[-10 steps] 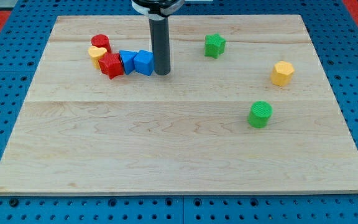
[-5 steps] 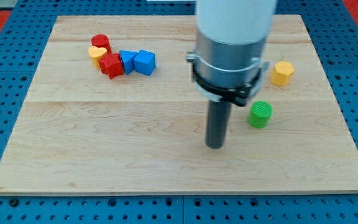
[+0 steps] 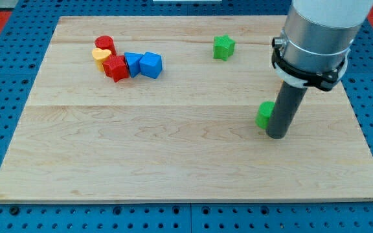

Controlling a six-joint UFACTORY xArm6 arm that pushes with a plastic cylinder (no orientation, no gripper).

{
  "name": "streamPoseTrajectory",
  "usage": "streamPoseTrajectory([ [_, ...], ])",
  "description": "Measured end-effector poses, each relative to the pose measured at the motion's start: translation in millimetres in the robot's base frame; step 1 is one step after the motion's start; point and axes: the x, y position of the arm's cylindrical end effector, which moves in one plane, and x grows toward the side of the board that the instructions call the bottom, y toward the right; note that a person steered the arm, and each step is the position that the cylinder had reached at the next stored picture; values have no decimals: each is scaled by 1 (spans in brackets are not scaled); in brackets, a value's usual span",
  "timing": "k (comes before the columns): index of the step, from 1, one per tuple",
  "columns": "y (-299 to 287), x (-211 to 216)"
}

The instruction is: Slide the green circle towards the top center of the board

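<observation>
The green circle (image 3: 263, 114) lies at the right of the wooden board (image 3: 141, 149), partly hidden behind my rod. My tip (image 3: 276, 134) rests on the board right at the circle's lower right side, touching or nearly touching it. The arm's body covers the area above and to the right of the circle.
A green star (image 3: 223, 46) lies near the top centre. At the top left sits a cluster: a red cylinder (image 3: 105, 44), a yellow heart (image 3: 100, 55), a red star (image 3: 116, 67) and two blue blocks (image 3: 133, 63) (image 3: 151, 65). The yellow hexagon is hidden behind the arm.
My tip moved from beside the blue blocks at the top left, down across the middle of the board, then right to the green circle's lower right. The green circle has moved slightly up and left; the other blocks have not visibly moved.
</observation>
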Motion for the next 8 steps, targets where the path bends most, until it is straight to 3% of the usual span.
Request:
streamPoseTrajectory([
  [3, -6, -45],
  [5, 27, -62],
  [8, -24, -83],
])
